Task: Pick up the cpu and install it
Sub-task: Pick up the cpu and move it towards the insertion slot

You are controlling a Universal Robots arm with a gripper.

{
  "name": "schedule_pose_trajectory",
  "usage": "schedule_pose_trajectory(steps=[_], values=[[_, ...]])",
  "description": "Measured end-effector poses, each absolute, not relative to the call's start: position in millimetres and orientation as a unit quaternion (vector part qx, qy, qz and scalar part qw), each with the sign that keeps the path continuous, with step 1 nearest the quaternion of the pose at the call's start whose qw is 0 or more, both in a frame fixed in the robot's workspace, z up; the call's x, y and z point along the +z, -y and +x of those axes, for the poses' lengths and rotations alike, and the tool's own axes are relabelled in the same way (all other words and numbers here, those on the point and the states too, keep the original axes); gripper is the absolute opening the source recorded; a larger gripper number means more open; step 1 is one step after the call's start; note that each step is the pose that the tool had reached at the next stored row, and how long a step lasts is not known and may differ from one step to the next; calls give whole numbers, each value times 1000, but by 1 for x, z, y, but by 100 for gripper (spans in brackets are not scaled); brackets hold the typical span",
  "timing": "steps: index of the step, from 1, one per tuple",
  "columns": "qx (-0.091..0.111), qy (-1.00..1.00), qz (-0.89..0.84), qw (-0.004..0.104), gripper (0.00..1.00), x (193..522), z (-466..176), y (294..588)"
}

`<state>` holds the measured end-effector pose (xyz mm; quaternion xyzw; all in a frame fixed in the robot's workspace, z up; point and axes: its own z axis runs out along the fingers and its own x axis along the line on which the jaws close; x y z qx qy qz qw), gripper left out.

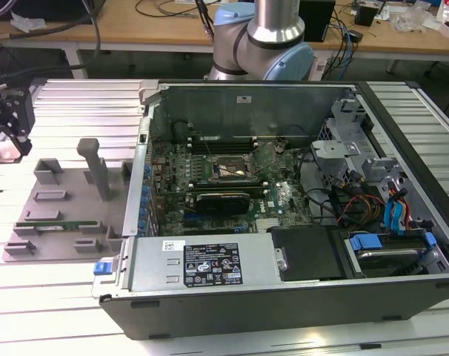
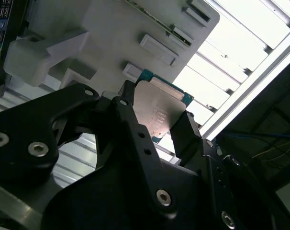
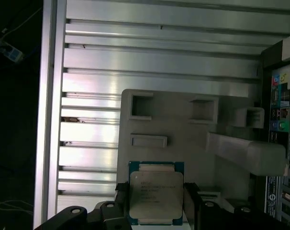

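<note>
The gripper (image 1: 11, 127) hangs over the slatted metal table (image 1: 84, 100), near the table's edge at the exterior view's left and well apart from the open computer case (image 1: 284, 285). It is clenched on the cpu (image 3: 156, 194). In both wrist views the black fingers (image 2: 135, 129) press against two opposite sides of the chip. Its silver-grey lid faces the cameras, with a thin green rim showing around it. The cpu is held clear of the table, above the grey plastic tray (image 3: 183, 129) and near the tray edge farthest from the case. Inside the case, the square socket (image 1: 228, 169) sits on the green motherboard, and a long black graphics card (image 1: 223, 200) lies just beside it
</note>
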<state>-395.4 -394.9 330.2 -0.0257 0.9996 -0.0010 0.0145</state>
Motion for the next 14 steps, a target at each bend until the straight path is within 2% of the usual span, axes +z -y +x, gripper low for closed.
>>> schedule_pose_trajectory(steps=[14], values=[[-1,-1000,-26,15,55,349,-395,395]])
